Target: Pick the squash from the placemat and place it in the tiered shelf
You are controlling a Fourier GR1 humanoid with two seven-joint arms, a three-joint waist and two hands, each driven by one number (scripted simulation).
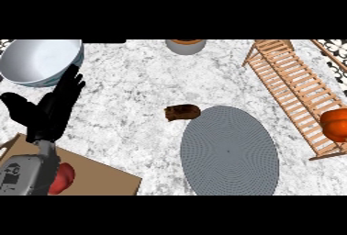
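Orange squash (335, 124) at the near end of the wooden tiered shelf (291, 87), cut by the right edge; long axis unclear. Grey placemat (230, 151) nearby on the surface (136, 87). Left hand (49, 114) open, fingers straight, empty.

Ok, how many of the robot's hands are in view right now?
1. The left hand shows at the view's left, open with fingers up, near the white bowl. The right hand is out of view.
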